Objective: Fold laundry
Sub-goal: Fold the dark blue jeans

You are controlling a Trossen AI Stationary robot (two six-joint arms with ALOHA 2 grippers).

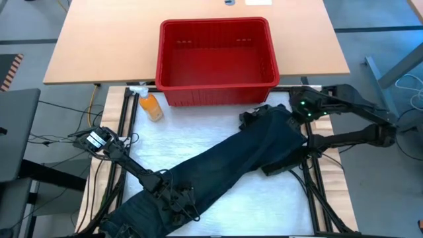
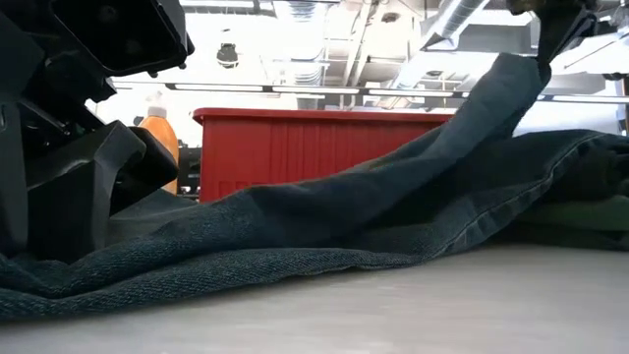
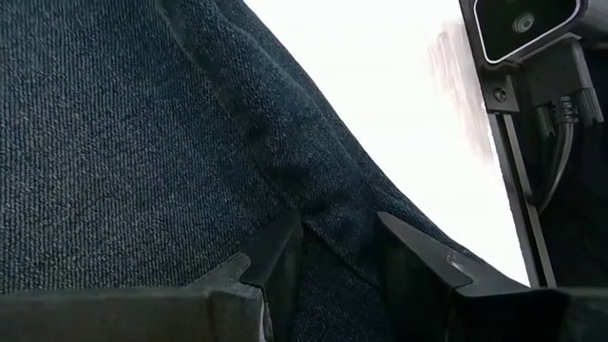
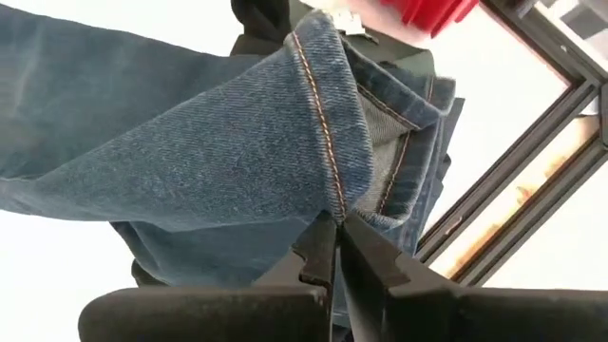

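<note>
Dark denim garment (image 1: 225,165) stretches diagonally: right claw (image 4: 337,249) clenched on its hem at upper right, left claw (image 3: 337,256) grasping a fold at lower left.

The bench (image 1: 218,201) has a white top framed by dark rails. A pair of dark blue jeans (image 1: 225,165) lies stretched diagonally across it, from the near left corner toward the far right. A heap of dark garments (image 1: 277,142) lies under the jeans' far end. An orange bottle (image 1: 151,106) rests near the far left corner, beside a red plastic basket (image 1: 215,63).
</note>
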